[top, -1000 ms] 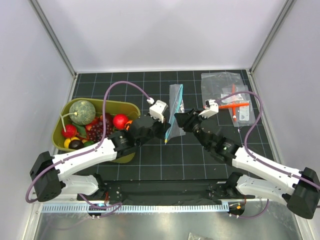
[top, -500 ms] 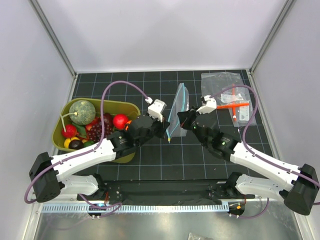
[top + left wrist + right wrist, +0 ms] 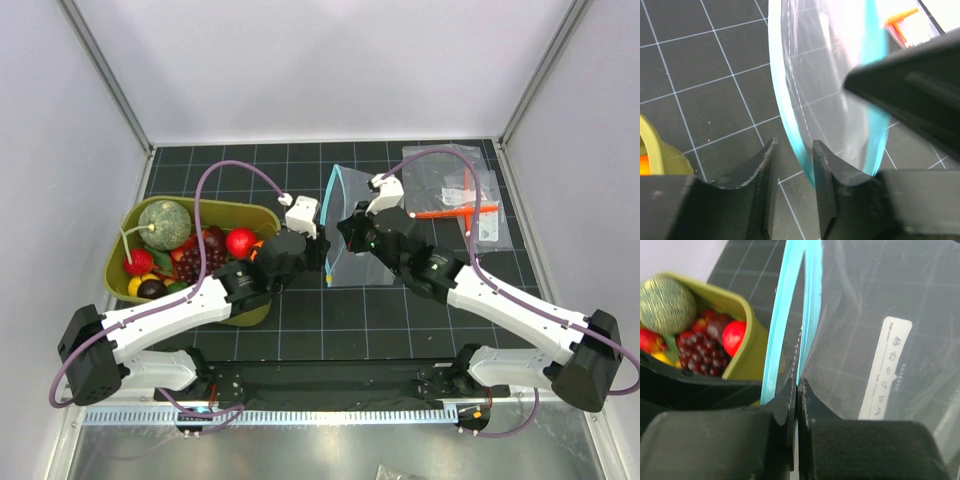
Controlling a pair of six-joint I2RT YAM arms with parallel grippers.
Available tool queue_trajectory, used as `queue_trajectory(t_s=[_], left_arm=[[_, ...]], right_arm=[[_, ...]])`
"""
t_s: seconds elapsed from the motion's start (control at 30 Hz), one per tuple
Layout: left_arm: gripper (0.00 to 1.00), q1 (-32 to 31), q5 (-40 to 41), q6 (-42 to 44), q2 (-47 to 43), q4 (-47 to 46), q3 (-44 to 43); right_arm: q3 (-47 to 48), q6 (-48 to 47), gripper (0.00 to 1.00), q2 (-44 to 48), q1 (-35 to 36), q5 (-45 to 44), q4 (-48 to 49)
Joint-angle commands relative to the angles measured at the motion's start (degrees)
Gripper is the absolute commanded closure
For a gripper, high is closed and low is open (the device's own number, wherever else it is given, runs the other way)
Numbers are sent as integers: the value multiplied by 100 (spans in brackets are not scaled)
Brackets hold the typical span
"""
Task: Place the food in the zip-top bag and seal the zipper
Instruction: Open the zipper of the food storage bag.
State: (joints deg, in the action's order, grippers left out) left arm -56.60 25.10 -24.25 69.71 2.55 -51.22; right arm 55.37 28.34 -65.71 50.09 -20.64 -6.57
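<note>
Top external view is showing the clear bag (image 3: 358,235) standing on edge near the middle of the black gridded desk (image 3: 300,320), between the two arms. Its light blue zipper (image 3: 331,215) is running along the side that is facing the left arm (image 3: 190,305). The right arm (image 3: 480,300) is reaching in from the other side, with its jaws closed on the bag's mouth.

The right wrist view is showing those right jaws pressed together, pinching the plastic right at the blue strip (image 3: 790,315). The strip's two lips are parting slightly above the pinch. The rest of the bag (image 3: 880,300) is spreading out to the right with a white printed label on it.

The left wrist view is showing the left jaws standing a narrow way apart. The curved blue rim of the bag (image 3: 790,135) is dipping into the gap between them. Whether either finger is touching the rim is hard to tell from here.

The food is lying in the olive bin (image 3: 200,205) on the left side of the desk, well apart from the bag: a round red fruit (image 3: 240,242) and a bunch of dark grapes (image 3: 205,255), beside a big grey-green melon (image 3: 165,223). Clear packets with an orange tool (image 3: 460,205) are lying beyond the right arm.
</note>
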Motion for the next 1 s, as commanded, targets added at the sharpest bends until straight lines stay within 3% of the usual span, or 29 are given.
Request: queue_trajectory(t_s=[0.0,0.17,0.23,0.33,0.37,0.4,0.5,0.73,0.97], left_arm=[[62,26,293,-45,-186,-79,-63],[61,289,268,-220,-46,35,-90],[64,665,-195,-553,77,271,-177],[82,1219,-909,-913,314,396,-248],[96,1291,-1154,-932,384,396,-248],[100,1318,-1174,-932,403,396,-257],[100,1318,-1279,-836,351,405,-266],[100,1318,-1253,-748,349,501,-309],[100,1222,-1131,-695,754,712,-590]], right_arm=[[298,-320,99,-126,89,534,-108],[395,-478,99,-170,203,579,-187],[360,-478,99,-152,203,535,-170],[369,-487,99,-170,203,500,-204],[369,-487,99,-170,203,483,-205],[377,-478,99,-222,203,404,-222],[500,-452,99,-310,212,149,-441],[834,-513,99,-223,203,-1422,-1118],[747,-601,99,321,212,-2100,-1330]])
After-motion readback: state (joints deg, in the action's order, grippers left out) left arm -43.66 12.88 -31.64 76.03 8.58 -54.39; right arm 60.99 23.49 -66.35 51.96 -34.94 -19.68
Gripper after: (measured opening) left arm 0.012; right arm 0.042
